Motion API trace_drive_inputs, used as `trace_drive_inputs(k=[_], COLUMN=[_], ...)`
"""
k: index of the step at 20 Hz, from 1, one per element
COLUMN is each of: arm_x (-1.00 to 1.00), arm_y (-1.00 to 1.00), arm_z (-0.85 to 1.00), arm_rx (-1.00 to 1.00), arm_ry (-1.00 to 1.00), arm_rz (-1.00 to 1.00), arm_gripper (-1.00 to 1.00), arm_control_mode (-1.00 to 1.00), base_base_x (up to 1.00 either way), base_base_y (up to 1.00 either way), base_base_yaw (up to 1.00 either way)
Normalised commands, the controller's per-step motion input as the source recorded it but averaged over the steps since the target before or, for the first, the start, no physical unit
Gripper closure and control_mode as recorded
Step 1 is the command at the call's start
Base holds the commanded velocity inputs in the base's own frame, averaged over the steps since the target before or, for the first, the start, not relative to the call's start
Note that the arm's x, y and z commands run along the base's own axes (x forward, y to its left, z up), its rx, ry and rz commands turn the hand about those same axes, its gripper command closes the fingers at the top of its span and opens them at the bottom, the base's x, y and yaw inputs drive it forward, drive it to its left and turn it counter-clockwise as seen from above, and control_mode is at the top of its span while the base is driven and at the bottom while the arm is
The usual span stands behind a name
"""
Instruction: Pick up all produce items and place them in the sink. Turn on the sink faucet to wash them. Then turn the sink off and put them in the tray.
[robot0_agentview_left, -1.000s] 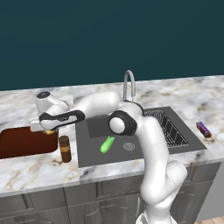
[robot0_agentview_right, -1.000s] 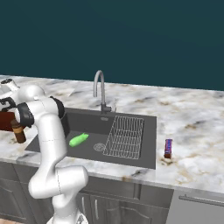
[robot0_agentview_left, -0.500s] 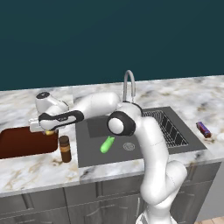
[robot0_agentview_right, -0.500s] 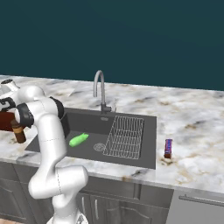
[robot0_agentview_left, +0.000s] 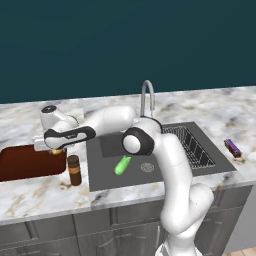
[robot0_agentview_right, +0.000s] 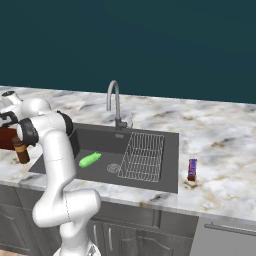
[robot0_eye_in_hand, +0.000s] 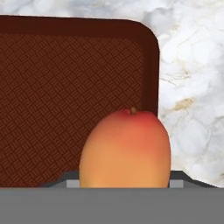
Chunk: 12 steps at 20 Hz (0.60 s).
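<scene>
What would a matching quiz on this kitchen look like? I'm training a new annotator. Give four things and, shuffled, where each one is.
Things:
1. cucumber
2. mango
3. jar
4. purple bar

Places:
A. on the counter on the rack side of the sink
B. on the sink floor, near the drain
C. at the gripper, over the tray corner
D. on the counter between tray and sink

Pairs: 1-B, 2-C, 3-D, 4-A
</scene>
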Motion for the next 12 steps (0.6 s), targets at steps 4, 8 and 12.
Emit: trace_drive_inputs(k=[4, 8, 12], arm_x=[0.08, 0.06, 0.01], arm_y=[0.00, 0.00, 0.00], arm_z=[-0.09, -0.12, -0.08], arm_rx=[0.00, 0.00, 0.00], arm_ry=[0.00, 0.00, 0.00], arm_rz=[0.01, 0.00, 0.00], arm_gripper=[1.00, 1.00, 1.00], arm_control_mode=[-1.00, -1.00, -1.00], base_base_x=[0.00, 0.00, 0.00], base_base_y=[0.00, 0.00, 0.00], base_base_yaw=[0.00, 0.00, 0.00])
